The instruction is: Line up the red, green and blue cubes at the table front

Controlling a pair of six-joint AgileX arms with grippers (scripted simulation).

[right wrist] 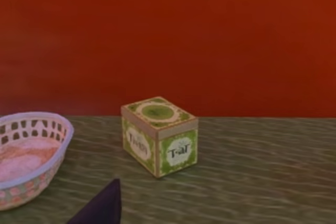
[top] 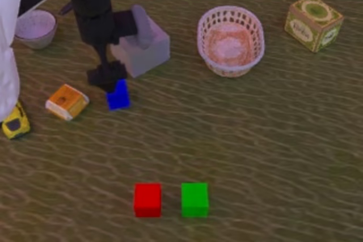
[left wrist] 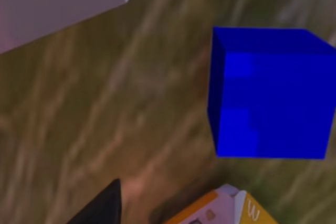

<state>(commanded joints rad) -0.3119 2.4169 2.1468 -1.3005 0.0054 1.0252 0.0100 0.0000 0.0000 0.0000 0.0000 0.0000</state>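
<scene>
Left hand (top: 109,79) near blue cube (top: 118,96); green box (right wrist: 160,136) reads "T-aT".

The table (top: 272,140) has a matt face, rippled olive-brown like coarse woven cloth, with a smooth red-brown band along its far edge. The red cube (top: 147,199), green cube (top: 194,199) and blue cube (top: 118,96) look like smooth, glossy plastic, plain on every side. The grey block (top: 148,51) is matt and smooth, almost like stone. The basket (top: 231,39) is an openwork weave, pale and dull. The tea box (top: 313,22) and the orange-and-white box (top: 67,101) look like printed card. The left arm (top: 96,9) is matt black and white.
</scene>
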